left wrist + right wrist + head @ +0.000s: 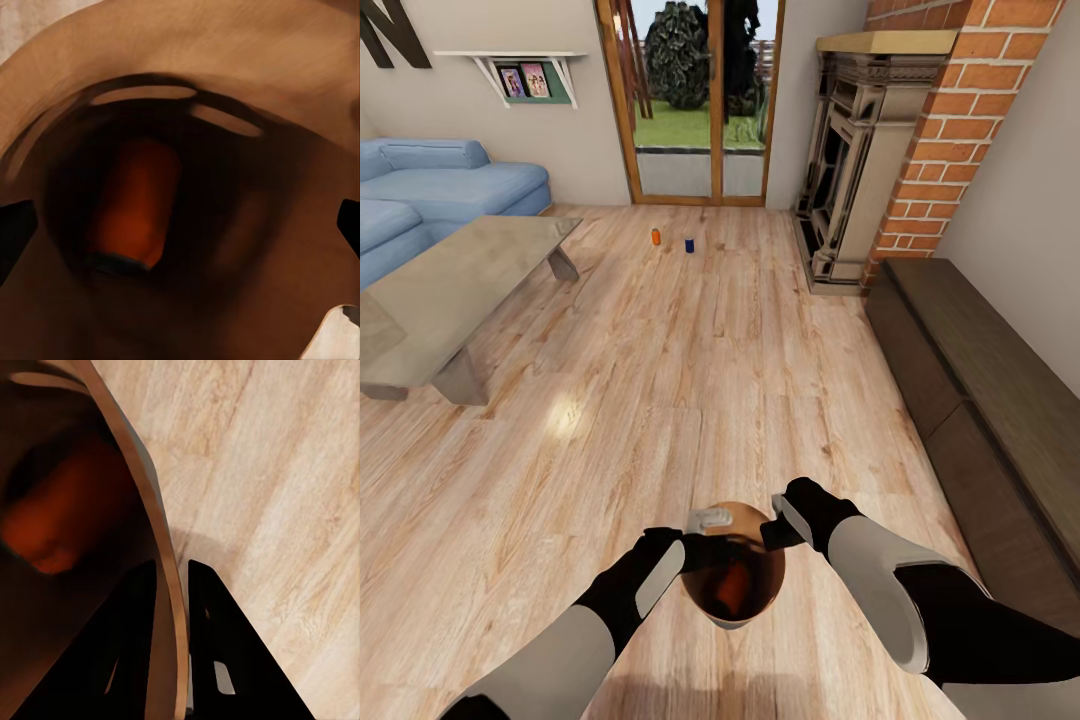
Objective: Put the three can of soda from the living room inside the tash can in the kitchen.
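orange can (131, 206) is in your bin (732, 530), right claw (174, 607) pinching its rim; left claw's state unclear; two cans (656, 236) left.

The bin (733, 580) is held by the right gripper alone; two cans (656, 237) are seen beyond the coffee table (450, 290).

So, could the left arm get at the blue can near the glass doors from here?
Probably not. The blue can stands far across the floor beside an orange can, while the left pincer is at the bin right below the robot.
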### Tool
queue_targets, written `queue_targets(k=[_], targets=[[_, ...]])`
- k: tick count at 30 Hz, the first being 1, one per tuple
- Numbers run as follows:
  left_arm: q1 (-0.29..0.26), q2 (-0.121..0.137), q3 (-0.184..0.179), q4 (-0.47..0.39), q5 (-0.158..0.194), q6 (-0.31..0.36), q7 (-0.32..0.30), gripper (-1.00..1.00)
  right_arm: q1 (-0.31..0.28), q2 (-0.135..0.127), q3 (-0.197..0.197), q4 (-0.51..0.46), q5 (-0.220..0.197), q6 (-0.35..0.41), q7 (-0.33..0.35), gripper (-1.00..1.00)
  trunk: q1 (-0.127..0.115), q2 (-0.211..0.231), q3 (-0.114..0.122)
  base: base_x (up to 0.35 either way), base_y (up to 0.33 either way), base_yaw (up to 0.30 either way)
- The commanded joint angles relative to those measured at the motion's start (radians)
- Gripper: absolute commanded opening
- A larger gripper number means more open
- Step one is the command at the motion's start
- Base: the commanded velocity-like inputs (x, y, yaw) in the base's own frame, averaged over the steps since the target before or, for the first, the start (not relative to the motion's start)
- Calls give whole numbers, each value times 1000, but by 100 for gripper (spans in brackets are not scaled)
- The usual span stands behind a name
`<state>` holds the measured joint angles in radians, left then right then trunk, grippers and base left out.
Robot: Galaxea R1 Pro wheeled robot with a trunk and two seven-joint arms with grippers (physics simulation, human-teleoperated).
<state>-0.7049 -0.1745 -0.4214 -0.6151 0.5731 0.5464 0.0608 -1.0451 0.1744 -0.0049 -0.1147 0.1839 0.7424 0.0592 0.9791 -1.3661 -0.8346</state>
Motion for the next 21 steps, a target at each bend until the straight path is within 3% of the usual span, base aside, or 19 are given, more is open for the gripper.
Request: queue_targets(k=[1,11,21], targets=[[1,0,0,60,-7,0,3,100,-1,0,-39,-9,-37,0,7,-100,0,0,0,0,0,0],[4,8,-7,10,-4,14,6,100,-1,0,-40,-18,-26,0,-10,-100,0,0,0,0,0,0],[4,12,-6,-111,-2,89,7,100,-1,0,-44,-18,-26,-1,-120,-100,0,0,0,0,0,0]])
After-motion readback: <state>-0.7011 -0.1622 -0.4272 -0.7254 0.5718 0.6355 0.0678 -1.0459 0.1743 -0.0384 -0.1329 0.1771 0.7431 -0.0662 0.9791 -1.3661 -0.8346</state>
